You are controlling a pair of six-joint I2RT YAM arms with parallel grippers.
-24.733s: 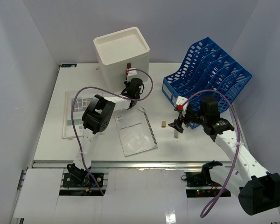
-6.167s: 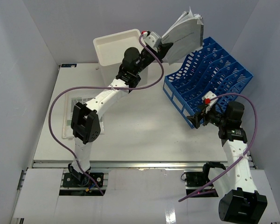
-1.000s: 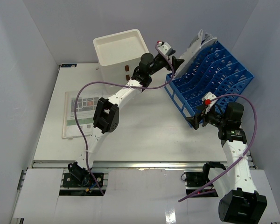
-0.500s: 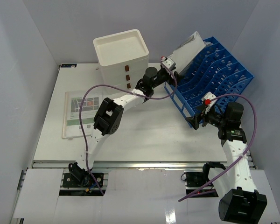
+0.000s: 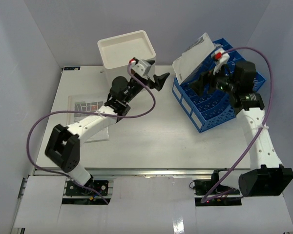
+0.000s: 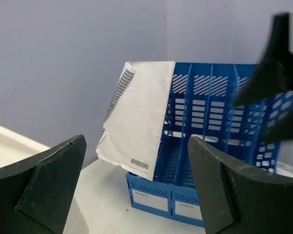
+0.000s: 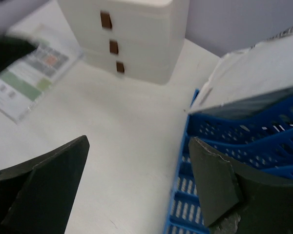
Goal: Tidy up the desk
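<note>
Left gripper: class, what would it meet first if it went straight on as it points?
The left gripper would probably meet the white paper booklet standing in the blue plastic file rack; depth unclear.

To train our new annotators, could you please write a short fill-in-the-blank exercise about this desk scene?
The white paper booklet stands in the ___ plastic file rack.
The white plastic box has ___ brown drawer handles.
The left gripper and the right gripper are both ___.
Missing: blue; three; open.
</note>
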